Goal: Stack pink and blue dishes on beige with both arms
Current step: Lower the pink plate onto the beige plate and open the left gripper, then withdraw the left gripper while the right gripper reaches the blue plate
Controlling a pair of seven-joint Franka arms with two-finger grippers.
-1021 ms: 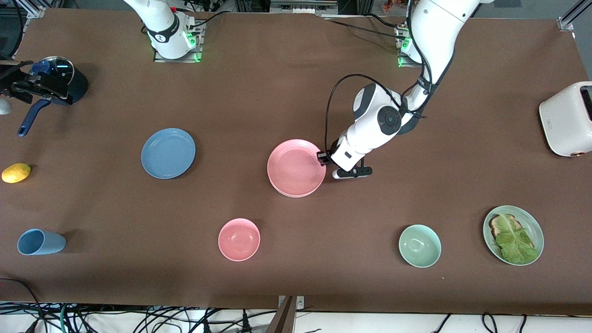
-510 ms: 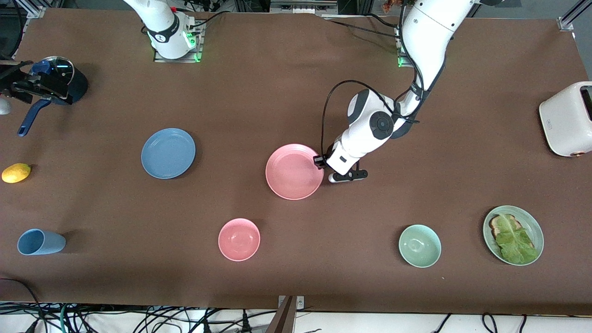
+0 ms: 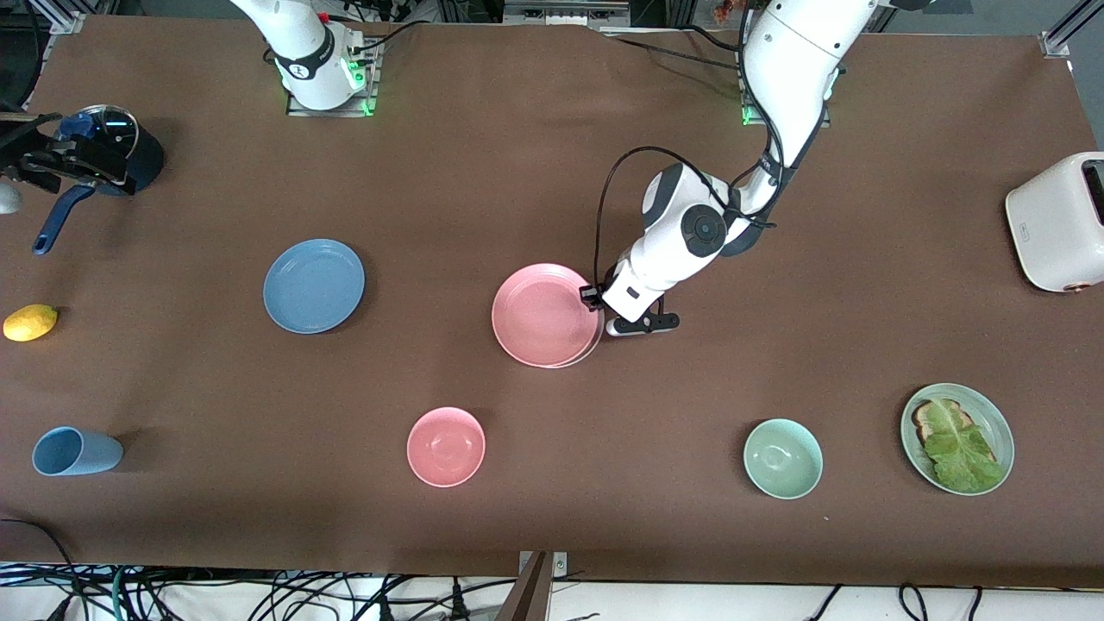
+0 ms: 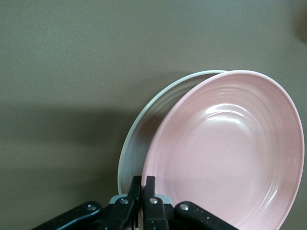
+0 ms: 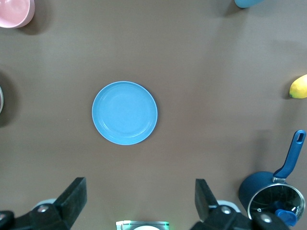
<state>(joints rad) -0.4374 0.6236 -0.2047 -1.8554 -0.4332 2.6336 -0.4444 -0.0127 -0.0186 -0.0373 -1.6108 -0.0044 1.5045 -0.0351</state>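
Note:
My left gripper (image 3: 592,296) (image 4: 143,184) is shut on the rim of the pink plate (image 3: 543,312) (image 4: 225,153) at the middle of the table. The pink plate lies over the beige plate (image 3: 590,353) (image 4: 136,139), slightly offset toward the right arm's end. Only a pale crescent of the beige rim shows. I cannot tell whether the two touch. The blue plate (image 3: 314,285) (image 5: 124,113) sits flat on the table toward the right arm's end. My right gripper (image 5: 139,194) hangs open and empty high over the table near its base; the front view shows it at the left edge.
Nearer the front camera stand a pink bowl (image 3: 446,446), a green bowl (image 3: 782,458), a green plate with toast and lettuce (image 3: 957,438) and a blue cup (image 3: 73,451). A lemon (image 3: 30,323) and a dark blue pot (image 3: 108,155) are at the right arm's end, a toaster (image 3: 1056,220) at the left arm's.
The left gripper has carried the pink plate a little toward the right arm's end, and the beige rim now shows beside it. The right arm has not moved.

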